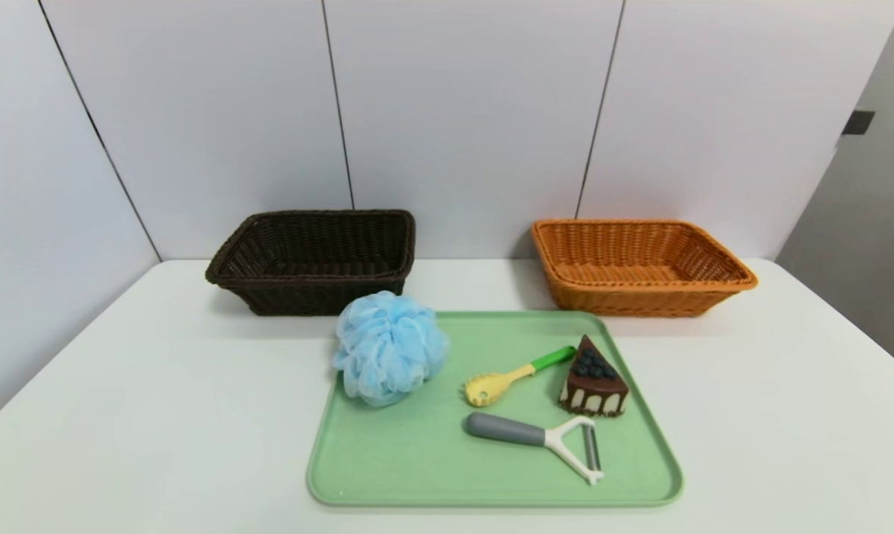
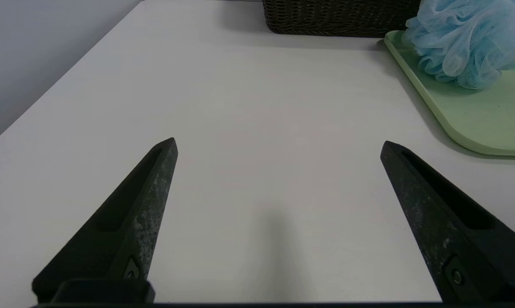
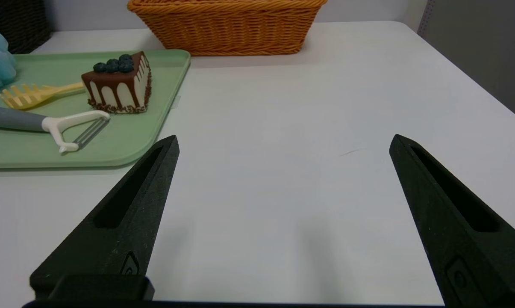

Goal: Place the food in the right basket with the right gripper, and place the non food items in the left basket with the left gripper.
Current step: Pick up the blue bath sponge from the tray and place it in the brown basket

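On the matte white tabletop (image 1: pixel 157 415) sits a smooth pale-green tray (image 1: pixel 417 475) with rounded corners. On it lie a frilly blue mesh bath pouf (image 1: pixel 389 347) at the tray's far left corner, a yellow plastic spaghetti server (image 1: pixel 513 377) with a green handle tip, a glossy wedge of chocolate cake (image 1: pixel 593 378) topped with blueberries, and a Y-shaped peeler (image 1: pixel 543 436) with a grey grip and white head. Behind the tray stand two woven rectangular baskets: the dark brown basket (image 1: pixel 313 261) on my left, the orange basket (image 1: pixel 639 265) on my right, both with nothing showing inside.

My left tool (image 2: pixel 278 145) hangs low over bare tabletop to the left of the tray, its black tapered fingers spread wide, holding nothing. My right tool (image 3: pixel 283 143) hangs likewise to the right of the tray, fingers wide apart and empty.

The head view shows neither tool; only the wrist views do. The right wrist view shows the cake's white drip-patterned side.
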Robot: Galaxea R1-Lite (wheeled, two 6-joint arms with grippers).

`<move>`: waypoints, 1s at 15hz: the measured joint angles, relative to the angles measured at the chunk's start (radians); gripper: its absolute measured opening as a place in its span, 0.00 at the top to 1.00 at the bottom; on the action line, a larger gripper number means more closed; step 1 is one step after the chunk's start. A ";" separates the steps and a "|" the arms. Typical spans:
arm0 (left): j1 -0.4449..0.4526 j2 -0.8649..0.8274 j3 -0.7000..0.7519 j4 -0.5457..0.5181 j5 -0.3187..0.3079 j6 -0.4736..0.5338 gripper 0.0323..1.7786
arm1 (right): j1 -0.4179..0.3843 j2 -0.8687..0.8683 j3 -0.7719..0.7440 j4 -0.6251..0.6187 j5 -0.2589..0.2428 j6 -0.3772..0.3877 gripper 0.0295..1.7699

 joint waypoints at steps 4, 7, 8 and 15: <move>0.000 0.000 0.000 0.000 0.000 0.000 0.05 | 0.000 0.000 0.001 0.000 0.000 0.000 0.04; 0.000 0.000 0.000 0.000 -0.001 0.000 0.05 | 0.000 0.000 0.001 0.000 0.000 -0.001 0.04; 0.000 0.000 0.000 0.000 -0.001 0.001 0.05 | 0.000 0.000 0.001 0.000 0.001 -0.004 0.04; 0.000 0.000 -0.006 0.002 -0.010 0.033 0.05 | 0.000 0.000 -0.028 0.004 -0.001 0.000 0.04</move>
